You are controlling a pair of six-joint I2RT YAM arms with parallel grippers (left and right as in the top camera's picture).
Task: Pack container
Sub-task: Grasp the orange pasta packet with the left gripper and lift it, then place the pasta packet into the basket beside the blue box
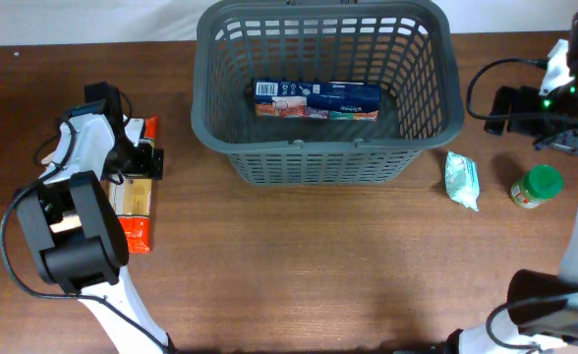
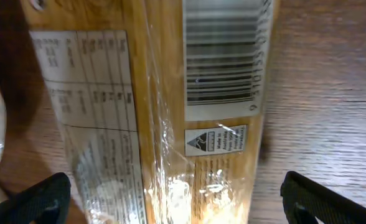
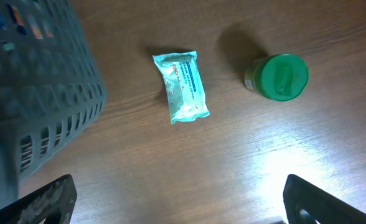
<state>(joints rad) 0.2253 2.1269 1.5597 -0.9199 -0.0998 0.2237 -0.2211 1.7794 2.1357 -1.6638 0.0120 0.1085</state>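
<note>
The container, a dark grey slotted basket (image 1: 318, 165), stands at the back middle of the table, and a blue box (image 1: 316, 99) lies flat inside it. My left gripper (image 1: 144, 163) hangs open low over a clear packet of spaghetti (image 1: 132, 202) with red ends. In the left wrist view the packet (image 2: 170, 112) fills the frame, its barcode side up. The left gripper (image 2: 177, 205) straddles it, with a gap on each side. My right gripper (image 1: 510, 106) is open, right of the basket, above bare wood (image 3: 180, 202).
A pale green wipes packet (image 1: 462, 180) (image 3: 181, 86) and a green-lidded jar (image 1: 537, 186) (image 3: 279, 78) lie on the table right of the basket. The basket's corner (image 3: 40, 93) shows at the left of the right wrist view. Cables trail from both arms.
</note>
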